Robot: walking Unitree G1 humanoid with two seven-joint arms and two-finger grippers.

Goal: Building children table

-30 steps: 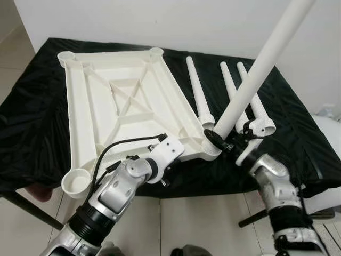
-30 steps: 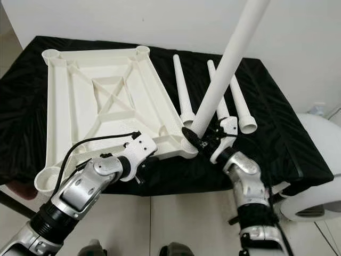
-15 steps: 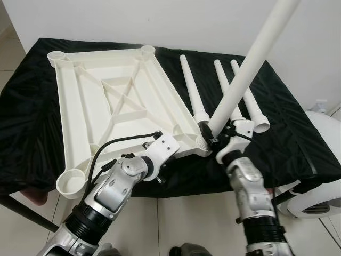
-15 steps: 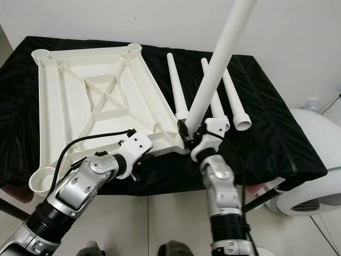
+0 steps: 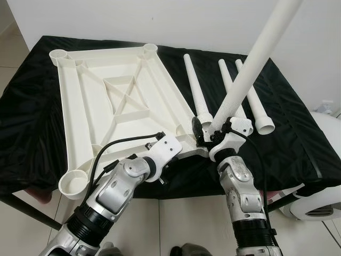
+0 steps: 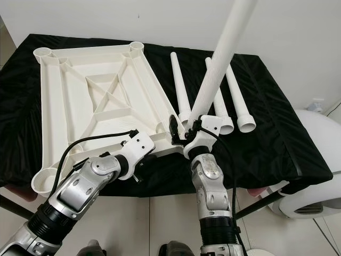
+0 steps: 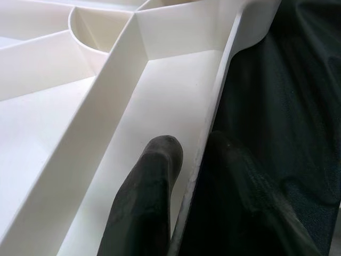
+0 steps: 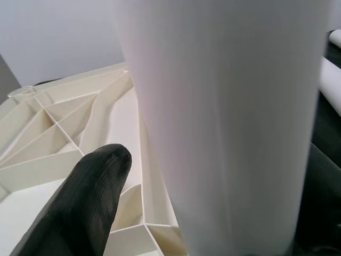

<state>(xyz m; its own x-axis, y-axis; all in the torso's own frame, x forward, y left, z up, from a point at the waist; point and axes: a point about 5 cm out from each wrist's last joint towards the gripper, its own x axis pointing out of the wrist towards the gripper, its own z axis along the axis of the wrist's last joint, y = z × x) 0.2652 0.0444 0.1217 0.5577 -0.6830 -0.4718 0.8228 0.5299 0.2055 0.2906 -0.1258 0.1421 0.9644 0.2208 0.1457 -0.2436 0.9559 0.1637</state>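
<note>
- I see the white table top [image 5: 117, 101] lying upside down, ribs up, on the left half of the counter [image 5: 298, 133], which is draped in black cloth; its near edge sits at the counter's front.
- My right hand [image 5: 205, 136] is open around the lower end of a white leg [image 5: 250, 69], which stands tilted up and away to the right, its foot just at the table top's near right corner socket [image 5: 197, 144]. I cannot tell whether the leg is seated in that socket.
- In the right wrist view the leg fills the middle, with one black finger [image 8: 85, 205] beside it and the ribbed underside behind.
- My left hand [image 7: 186, 213] grips the table top's near rim, one finger [image 7: 149, 197] inside the wall and the other outside against the cloth.
- Three more loose legs [image 5: 194, 90] [image 5: 230, 88] [image 5: 257, 106] lie side by side on the cloth to the right of the table top, wide ends toward me.
- A white rounded object [image 5: 325, 192] stands on the floor at the far right, beside the counter.
</note>
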